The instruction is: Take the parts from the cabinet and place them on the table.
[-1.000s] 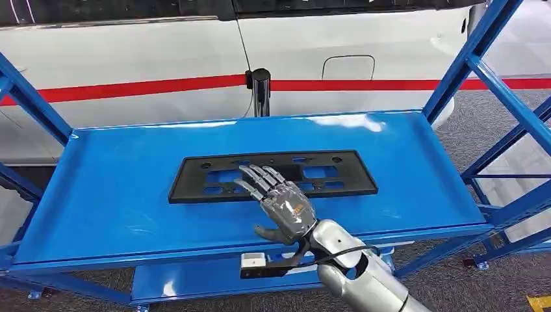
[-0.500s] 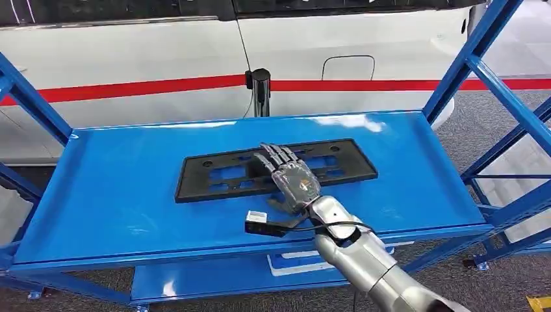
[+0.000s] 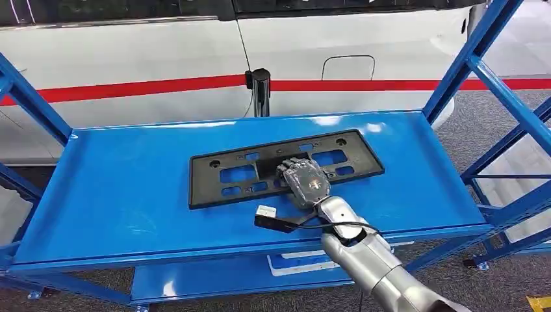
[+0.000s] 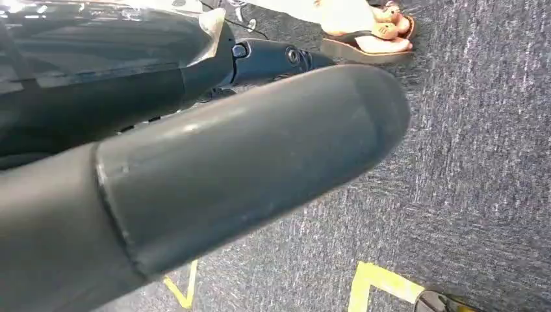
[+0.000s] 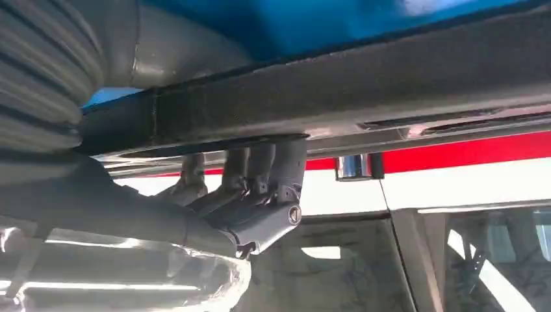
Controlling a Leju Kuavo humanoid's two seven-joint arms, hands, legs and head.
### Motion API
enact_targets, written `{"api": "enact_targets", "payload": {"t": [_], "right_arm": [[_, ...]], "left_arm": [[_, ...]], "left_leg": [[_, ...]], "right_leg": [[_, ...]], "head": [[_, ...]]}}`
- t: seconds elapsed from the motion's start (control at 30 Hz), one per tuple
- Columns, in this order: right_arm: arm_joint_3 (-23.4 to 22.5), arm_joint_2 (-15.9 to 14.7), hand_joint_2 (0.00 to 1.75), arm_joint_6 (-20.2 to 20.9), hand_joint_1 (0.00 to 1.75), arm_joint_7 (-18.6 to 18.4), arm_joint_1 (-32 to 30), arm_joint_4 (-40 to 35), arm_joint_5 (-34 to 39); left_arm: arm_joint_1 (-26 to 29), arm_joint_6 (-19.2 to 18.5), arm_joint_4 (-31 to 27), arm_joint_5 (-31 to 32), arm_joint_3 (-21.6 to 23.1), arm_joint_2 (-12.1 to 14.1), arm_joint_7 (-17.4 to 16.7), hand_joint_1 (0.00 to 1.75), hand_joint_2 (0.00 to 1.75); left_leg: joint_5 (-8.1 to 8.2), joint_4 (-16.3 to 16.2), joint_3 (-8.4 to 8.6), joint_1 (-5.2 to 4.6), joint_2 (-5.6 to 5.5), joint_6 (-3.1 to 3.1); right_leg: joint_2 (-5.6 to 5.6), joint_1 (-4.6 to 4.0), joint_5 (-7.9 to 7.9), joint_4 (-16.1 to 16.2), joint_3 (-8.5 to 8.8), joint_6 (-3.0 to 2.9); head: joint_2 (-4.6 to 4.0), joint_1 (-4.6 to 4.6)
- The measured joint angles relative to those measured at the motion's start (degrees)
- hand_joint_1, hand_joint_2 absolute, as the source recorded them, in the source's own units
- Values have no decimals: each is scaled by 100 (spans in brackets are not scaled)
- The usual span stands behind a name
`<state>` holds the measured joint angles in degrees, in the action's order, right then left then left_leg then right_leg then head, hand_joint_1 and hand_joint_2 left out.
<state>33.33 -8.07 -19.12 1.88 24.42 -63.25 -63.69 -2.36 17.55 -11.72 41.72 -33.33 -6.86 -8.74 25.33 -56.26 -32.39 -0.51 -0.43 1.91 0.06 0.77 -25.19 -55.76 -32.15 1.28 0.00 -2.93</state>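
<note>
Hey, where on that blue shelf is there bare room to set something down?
Bare room lies on the blue shelf left of the black plate frame, out to the left posts, and on the patch right of the frame toward the right posts. A strip runs behind it. The middle is crowded: the right hand rests on the frame.

White car (image 3: 162, 58) behind a red barrier belt; grey carpet floor (image 3: 468, 123).

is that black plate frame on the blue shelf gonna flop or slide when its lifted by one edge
The black frame is thin, wide and full of cut-outs, so it is probably light and may flex or sag at the far ends. The blue shelf looks glossy, so the frame likely slides easily. The right robot hand grips near its middle, which should limit tipping.
</note>
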Motion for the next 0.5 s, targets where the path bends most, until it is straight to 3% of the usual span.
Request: {"api": "enact_targets", "payload": {"t": [0.1,0.17,0.27,0.4,0.43,0.5], "right_arm": [[-114,-11,175,-83,166,0,-64,48,-33],[-190,4,175,-205,171,63,-165,-56,-129],[-310,-15,175,-373,173,33,-336,-264,-554],[-398,-24,175,-703,171,30,-403,-444,-1006],[-433,-28,175,-987,175,-77,-415,-525,-1304],[-575,-109,175,-1472,175,-197,-523,-892,-1805]], "left_arm": [[-1,9,0,39,-2,31,42,0,0],[-5,340,-2,-85,-83,35,398,0,0],[-14,575,-11,-434,-326,35,1598,0,0],[-141,735,-33,-993,-704,-118,2703,0,0],[-171,706,-48,-1212,-844,-166,3088,0,0],[-185,305,-55,-1540,-1120,-181,3797,0,0]], "left_leg": [[0,0,1,2,0,0],[0,0,2,2,-1,0],[0,0,0,2,-3,0],[0,-1,-5,-2,0,1],[-2,-2,-4,-3,0,2],[-2,-2,-3,-2,-5,4]], "right_leg": [[0,0,0,0,-1,0],[0,0,0,0,-2,0],[-1,0,0,0,-2,0],[1,0,1,-1,-4,2],[1,0,1,0,-7,2],[-3,0,1,0,-5,2]], "head": [[0,0],[0,0],[0,2],[0,0],[0,2],[2,0]]}}
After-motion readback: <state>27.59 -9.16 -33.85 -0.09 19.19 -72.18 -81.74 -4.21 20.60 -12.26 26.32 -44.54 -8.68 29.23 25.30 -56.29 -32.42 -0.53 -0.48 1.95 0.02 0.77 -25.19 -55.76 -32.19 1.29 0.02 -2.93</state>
